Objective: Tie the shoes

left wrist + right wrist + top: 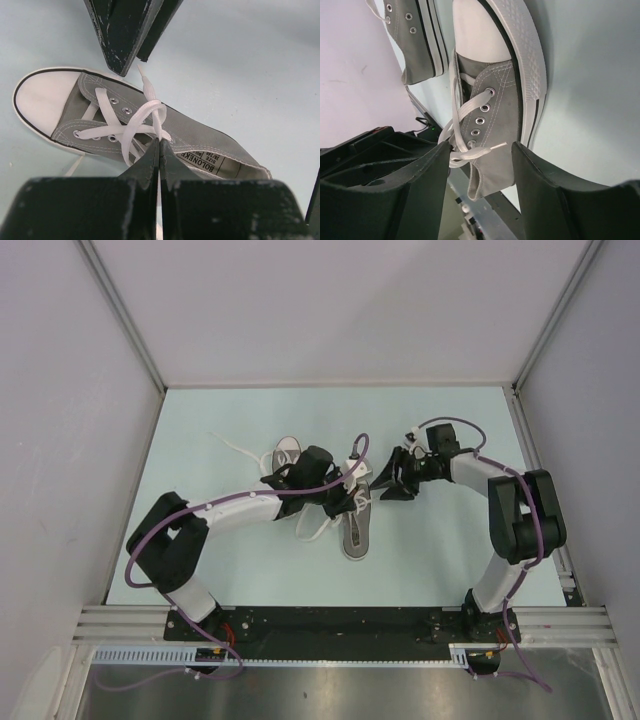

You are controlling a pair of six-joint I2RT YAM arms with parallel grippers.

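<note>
Grey canvas sneakers [355,540] on pale tabletop [450,550], one at ten o'clock of the other; left gripper [159,145] jaws pinch white lace [149,93]; right gripper [481,149] jaws spread.

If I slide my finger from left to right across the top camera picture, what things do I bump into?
Left arm → loose lace → far shoe → near shoe → right hand → right arm
</note>
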